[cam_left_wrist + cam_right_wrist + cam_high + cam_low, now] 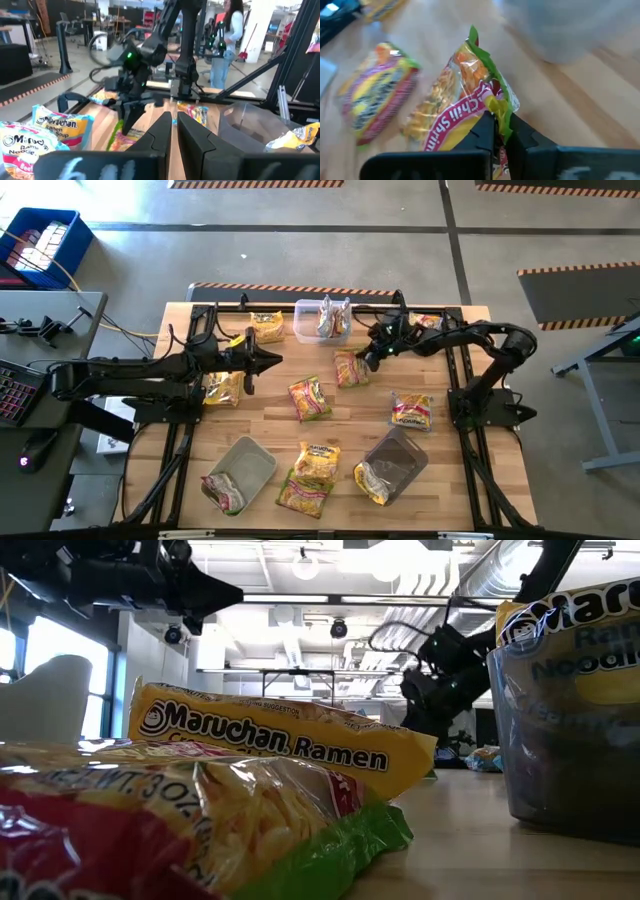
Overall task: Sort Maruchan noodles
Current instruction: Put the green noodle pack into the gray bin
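Right wrist view shows the right gripper [501,131] pinched on the green-edged end seam of a chili shrimp ramen packet [465,107], its two dark fingers nearly together with only the crinkled plastic between them. The packet tilts up from the wooden table [580,95], and a second packet with a yellow and pink print [377,97] lies blurred beside it on the wood.

From above, that gripper [372,354] sits over the same packet [350,368] near the middle of the table's far half, just in front of a clear tub [322,320] that holds silvery packets. The left gripper [272,360] hangs above bare wood to the left of the held packet, its fingers drawn together to a point with nothing between them; the left wrist view confirms the fingers [156,134] almost touching.

Other Maruchan noodles are scattered about: one [266,326] at the far edge left of the tub, one [222,388] under the left arm, one [309,397] at centre, one [411,411] to the right. At the near side two packets [310,478] overlap between a grey tub [250,465] with one packet at its near end and a dark tub [398,460] holding a yellow packet. A person [227,40] stands in the room beyond.
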